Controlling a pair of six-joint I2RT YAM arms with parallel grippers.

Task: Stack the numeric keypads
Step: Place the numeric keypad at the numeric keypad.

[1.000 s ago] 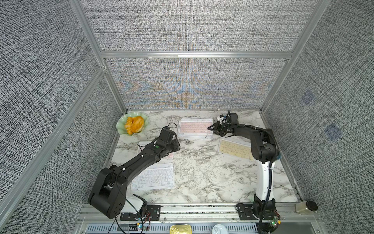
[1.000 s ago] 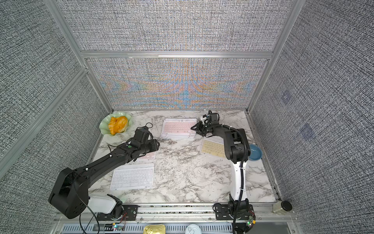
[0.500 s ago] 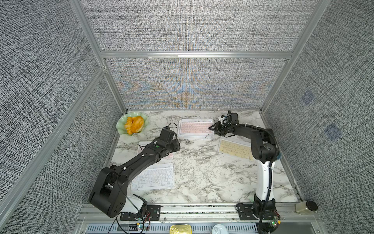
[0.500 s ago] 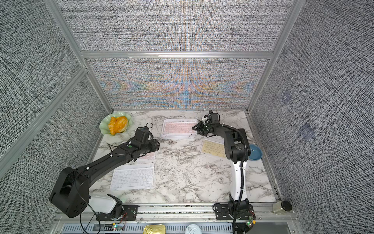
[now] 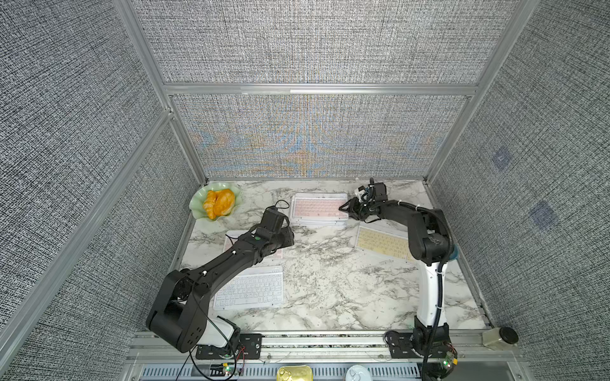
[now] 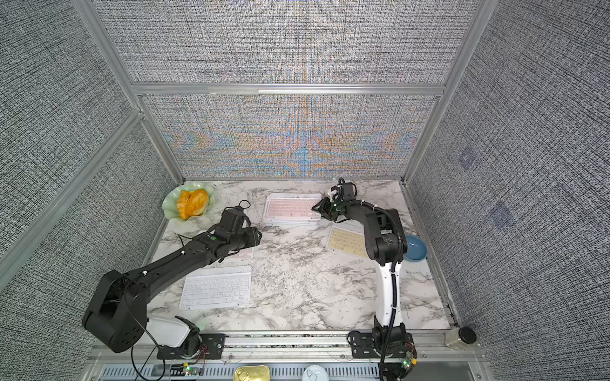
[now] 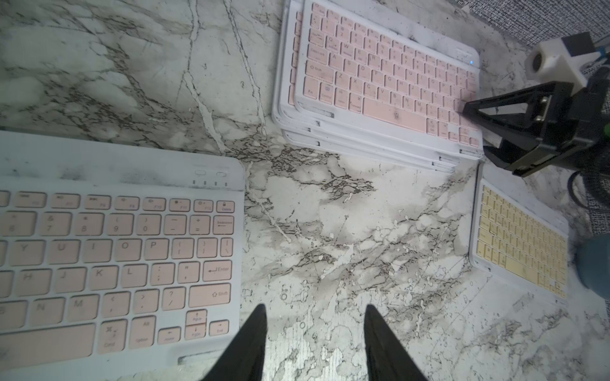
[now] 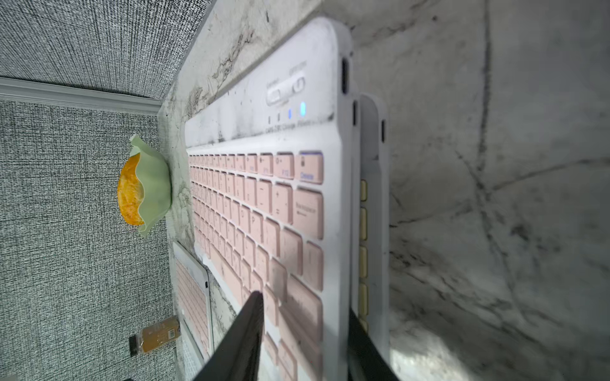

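Note:
A stack of keyboards [image 5: 318,209] [image 6: 292,207] lies at the back middle, topped by a pink-keyed one [image 8: 264,198] [image 7: 379,82]. A yellow-keyed keyboard [image 8: 363,231] shows just beneath it. My right gripper [image 5: 345,211] [image 6: 317,211] [image 8: 303,313] is open, its jaws straddling the top keyboard's right edge, one above the keys and one under the edge. Single keyboards lie flat: yellow [image 5: 383,244] [image 7: 518,240], white [image 5: 251,290], and pink [image 7: 115,250], half hidden under my left arm. My left gripper [image 5: 290,237] [image 7: 315,310] hangs open over bare marble beside that pink keyboard.
A green wavy dish [image 5: 198,211] holding an orange pastry stands at the back left. A blue bowl [image 6: 416,247] sits by the right wall behind my right arm. A small jar [image 5: 500,336] stands on the front rail at the right. Grey walls enclose three sides.
The right gripper's jaws have spread wider at the stack's right edge and the gripper has drawn slightly rightward. The left arm has hardly moved.

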